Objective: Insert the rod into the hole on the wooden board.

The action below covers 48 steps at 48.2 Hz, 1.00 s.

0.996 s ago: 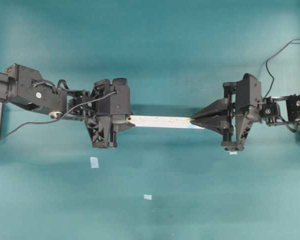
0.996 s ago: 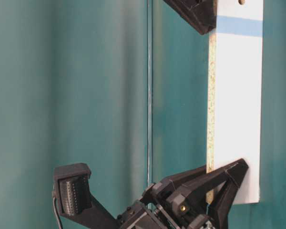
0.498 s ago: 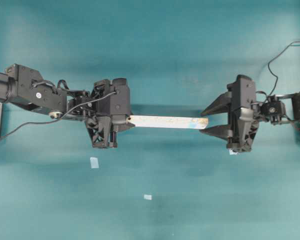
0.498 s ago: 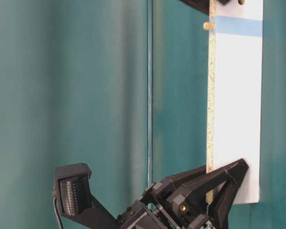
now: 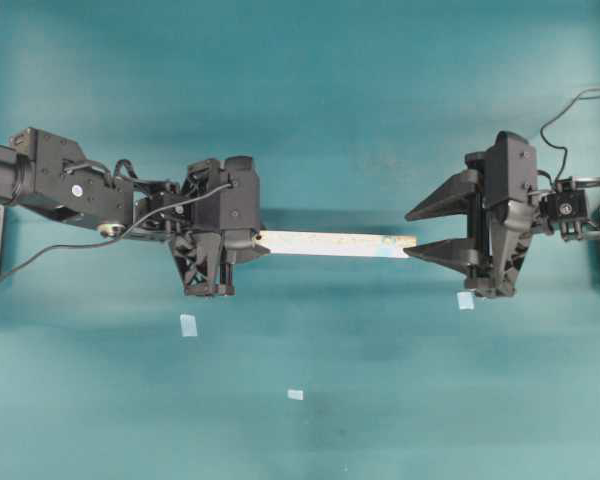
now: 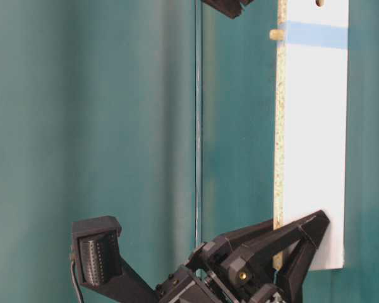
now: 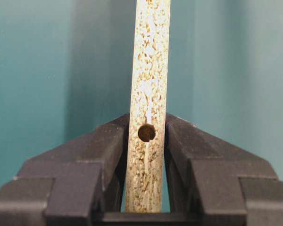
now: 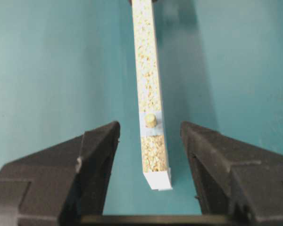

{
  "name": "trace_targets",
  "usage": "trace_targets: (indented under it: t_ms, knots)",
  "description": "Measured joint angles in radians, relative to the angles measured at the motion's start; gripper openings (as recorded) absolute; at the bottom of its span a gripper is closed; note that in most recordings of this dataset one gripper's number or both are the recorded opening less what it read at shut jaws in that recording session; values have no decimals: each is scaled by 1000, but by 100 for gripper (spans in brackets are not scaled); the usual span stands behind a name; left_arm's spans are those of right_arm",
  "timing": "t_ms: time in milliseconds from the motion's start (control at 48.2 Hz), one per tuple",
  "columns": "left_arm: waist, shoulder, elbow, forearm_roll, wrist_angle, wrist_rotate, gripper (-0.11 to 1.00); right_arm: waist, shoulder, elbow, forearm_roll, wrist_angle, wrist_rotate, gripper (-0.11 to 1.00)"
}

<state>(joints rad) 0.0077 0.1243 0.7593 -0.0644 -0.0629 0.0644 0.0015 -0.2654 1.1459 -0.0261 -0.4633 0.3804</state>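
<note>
Since a second ago, my right gripper (image 8: 148, 141) has let go and drawn back rightward, jaws now wide apart, leaving the rod (image 8: 151, 120) standing in the hole at the blue-marked end of the wooden board (image 5: 330, 242). Light, stiff and short, that peg looks best pinched across its stub. My left gripper (image 7: 147, 141) stays clamped on the board's plain end above the worktop (image 5: 380, 400).
</note>
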Motion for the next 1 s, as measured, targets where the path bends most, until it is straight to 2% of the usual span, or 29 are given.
trace_targets:
  t_ms: [145,228,332,581,996]
  knots:
    - [-2,0,2,0,14,0,80,-2,-2,-2,0,0,0,67]
    - [0,2,0,-2,25,0,94,-2,0,-2,0,2,0,67]
    - [0,0,0,0,28,0,91,-2,0,-2,0,2,0,67]
    - [0,-8,2,0,31,0,91,-2,-2,0,0,2,0,67]
    - [0,-133,29,0,60,3,91,-2,-84,26,0,25,0,67]
